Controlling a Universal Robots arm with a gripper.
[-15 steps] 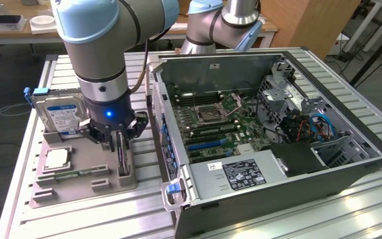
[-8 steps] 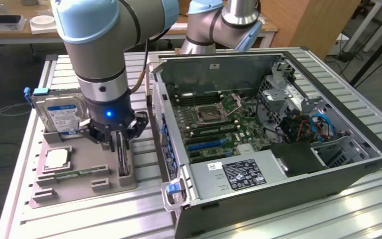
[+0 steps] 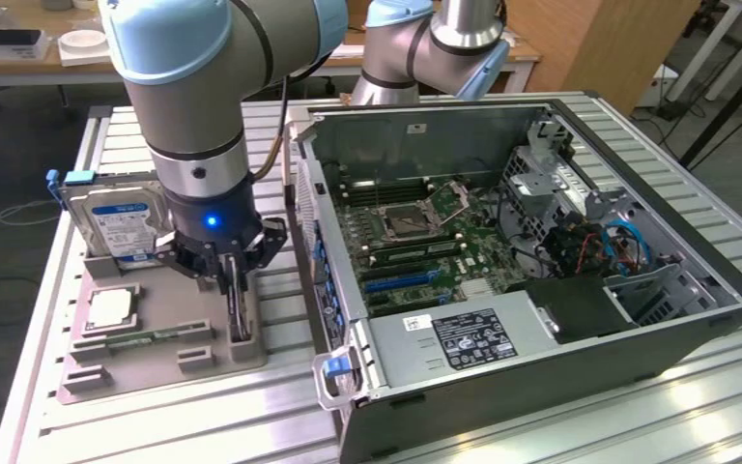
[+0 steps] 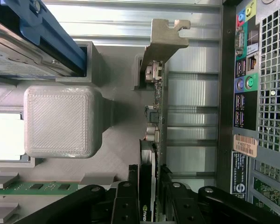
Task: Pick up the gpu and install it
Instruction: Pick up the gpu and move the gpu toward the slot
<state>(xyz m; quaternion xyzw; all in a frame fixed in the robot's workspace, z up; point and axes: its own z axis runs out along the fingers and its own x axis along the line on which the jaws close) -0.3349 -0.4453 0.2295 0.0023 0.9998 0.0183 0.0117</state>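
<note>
Pick-up step: gripper (image 3: 231,275) fingers narrow, clamping the upright gpu (image 3: 239,314) in its grey holder (image 3: 152,367) on the bench (image 3: 127,430). Extraction likely demands a straight vertical lift.

The arm's claw (image 3: 228,274) hangs directly over the gpu (image 3: 236,314), which stands on edge in a slot of the grey holder tray (image 3: 152,365) on the slatted bench (image 3: 719,406); it seems to reach the card's top edge, though contact is hard to make out. In the same tray a hard drive (image 3: 116,227) stands upright, a processor (image 3: 111,307) lies flat and a memory stick (image 3: 152,336) stands on edge. The open computer case (image 3: 500,391) sits just beside the tray, on the exterior view's right.
</note>
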